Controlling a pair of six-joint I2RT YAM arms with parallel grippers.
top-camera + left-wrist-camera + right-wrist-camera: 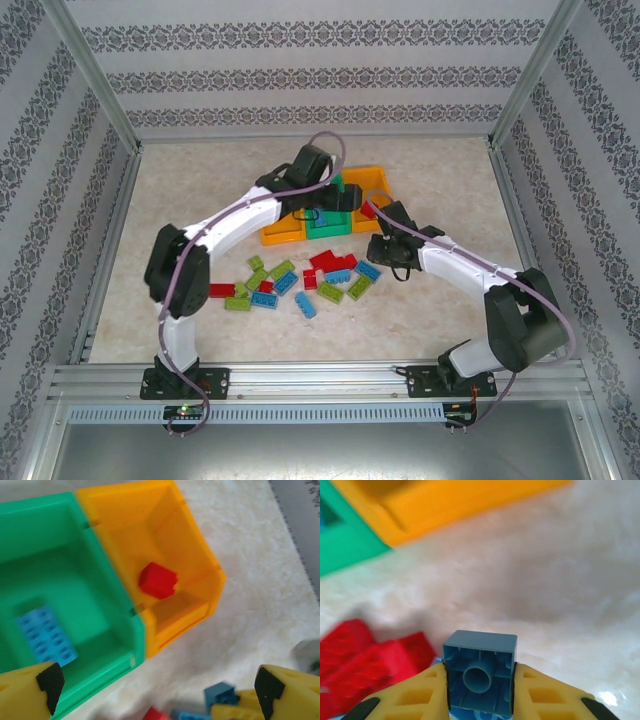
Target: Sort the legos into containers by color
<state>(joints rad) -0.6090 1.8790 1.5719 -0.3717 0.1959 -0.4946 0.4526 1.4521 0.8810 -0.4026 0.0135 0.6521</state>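
Observation:
My left gripper [157, 689] hangs open over the containers, nothing between its fingers. Below it a red lego [157, 580] shows inside the right orange container [200, 540], and a light blue lego [47, 637] lies in the green container [95, 540]. My right gripper [480, 680] is shut on a small blue lego [480, 650], hollow underside toward the camera, just above the table in front of the containers. From the top, the left gripper [318, 212] is over the green container [335, 228], and the right gripper [388, 247] is to its right.
Several loose red, blue and lime legos [300, 280] lie scattered on the table between the arms. Red legos [365, 665] sit just left of the right gripper. A second orange container [280, 237] stands left of the green one. Patterned walls enclose the table.

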